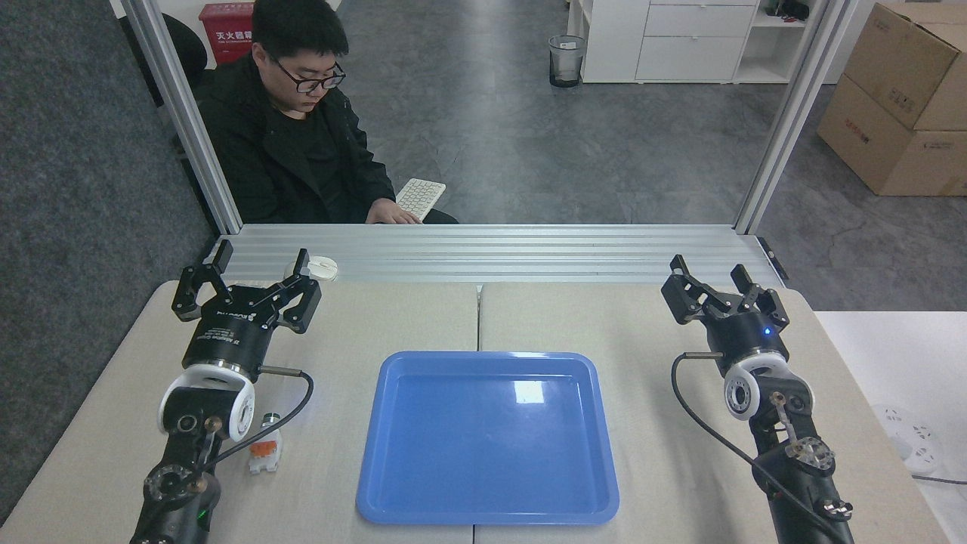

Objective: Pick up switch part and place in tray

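Table (393, 317): beige top, two panels w/ a seam down the middle, alu rail strip along the far edge.

Person (291, 143) seated behind the rail, dark jacket, one hand on a white keyboard (420, 198). Outside the work area.

Tray (487, 438): blue, glossy, centred on table across the seam, nothing in it. Sits between the two arms, well apart from both.

Boxes (899, 98) far right on the floor, white cabinet (680, 38) and a bin (566, 60) at the back. None near the table.

Left gripper (245, 283): far-left of table, fingers spread wide, holding nothing. Its tips sit just in front of the rail.

Right gripper (718, 291): far-right, fingers also apart, nothing between them.

Mouse (323, 268): white, at the rail edge, just beside the left gripper's right finger; partly hidden by it.

Switch (266, 446): on table at near-left, left of tray w/ bare table between. White body, orange block mid, cap end pointing away from camera; looks lying down, exact tilt hard to tell. It's right beside the left forearm, behind the wrist, not under the fingers. Left arm's black cable (291, 412) loops over/just past its far end, so cable + forearm crowd it on the left and top. Side toward tray is free.
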Motion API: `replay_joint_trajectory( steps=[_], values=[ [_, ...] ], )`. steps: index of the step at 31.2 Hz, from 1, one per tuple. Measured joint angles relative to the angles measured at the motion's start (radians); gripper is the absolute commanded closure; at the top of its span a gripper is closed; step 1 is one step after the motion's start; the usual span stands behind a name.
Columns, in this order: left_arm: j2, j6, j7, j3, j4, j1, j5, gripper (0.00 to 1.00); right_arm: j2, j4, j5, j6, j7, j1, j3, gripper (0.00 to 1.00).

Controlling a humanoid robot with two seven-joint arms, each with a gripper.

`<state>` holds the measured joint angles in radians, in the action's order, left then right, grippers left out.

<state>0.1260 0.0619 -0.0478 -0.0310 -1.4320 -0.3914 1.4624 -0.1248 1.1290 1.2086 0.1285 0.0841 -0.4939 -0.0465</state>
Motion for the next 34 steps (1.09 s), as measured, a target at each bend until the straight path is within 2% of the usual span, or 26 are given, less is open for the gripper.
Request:
replay_joint_trajectory(
  steps=[34],
  values=[
    [-0.005,-0.002,0.009,-0.011,0.0,0.023,-0.003,0.0,0.001,0.0,0.0,0.0,0.0,0.0,0.002,0.0]
  ],
)
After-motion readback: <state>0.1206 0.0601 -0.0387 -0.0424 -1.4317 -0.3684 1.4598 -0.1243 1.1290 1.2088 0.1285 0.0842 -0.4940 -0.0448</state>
